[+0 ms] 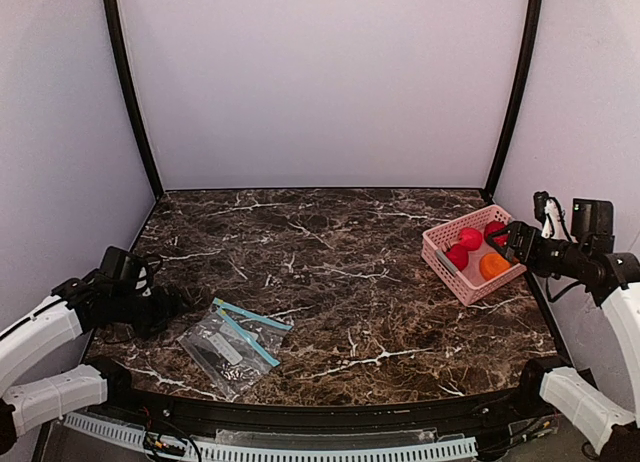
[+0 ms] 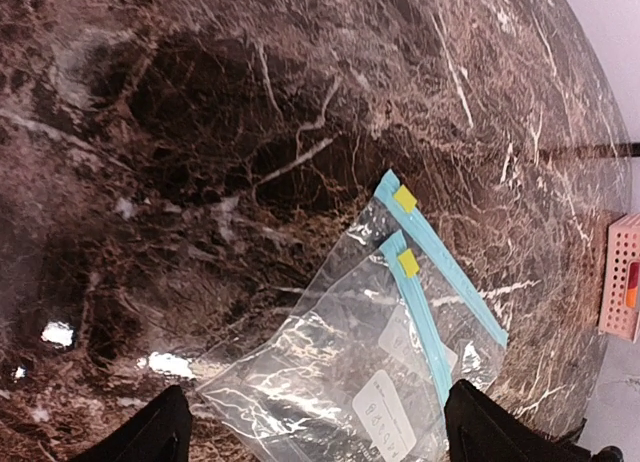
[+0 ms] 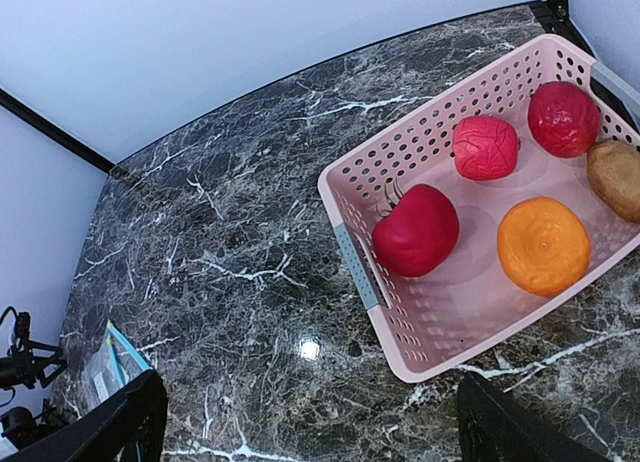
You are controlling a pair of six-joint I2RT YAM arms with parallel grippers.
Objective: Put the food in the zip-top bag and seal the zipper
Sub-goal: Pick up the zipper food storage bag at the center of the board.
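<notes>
At the bottom edge of the left wrist view, the two dark fingers (image 2: 150,432) of the left hand (image 2: 318,390) are seen spread wide apart and empty. The small clear flexible plastic zip-top bag (image 2: 300,367) lies flat on the dark, white-veined marble surface (image 2: 250,132), just ahead of and partly between the fingertips; whether it is touched cannot be told. Two thin teal-blue zipper strips (image 2: 428,327), each with a small yellow tab (image 2: 404,198), are shown side by side, along with a white rectangular label (image 2: 385,414). Whether one bag or two overlapping bags are present cannot be told. In the top view the left hand (image 1: 190,304) is placed low at the surface's left side, just beside the bag (image 1: 225,347). The food is found well apart from the bag, on the right side, inside a pink slatted plastic basket (image 1: 450,272). The right hand (image 1: 505,240) is held at the basket's right rim, its fingers (image 3: 140,422) wide apart and empty. Only the right wrist view shows all five pieces: a smooth red piece (image 3: 417,230), a wrinkled red piece (image 3: 486,147), a third red piece (image 3: 563,118), an orange piece (image 3: 544,245) and a brown-tan piece (image 3: 615,177). The brown-tan piece is not seen from above.
</notes>
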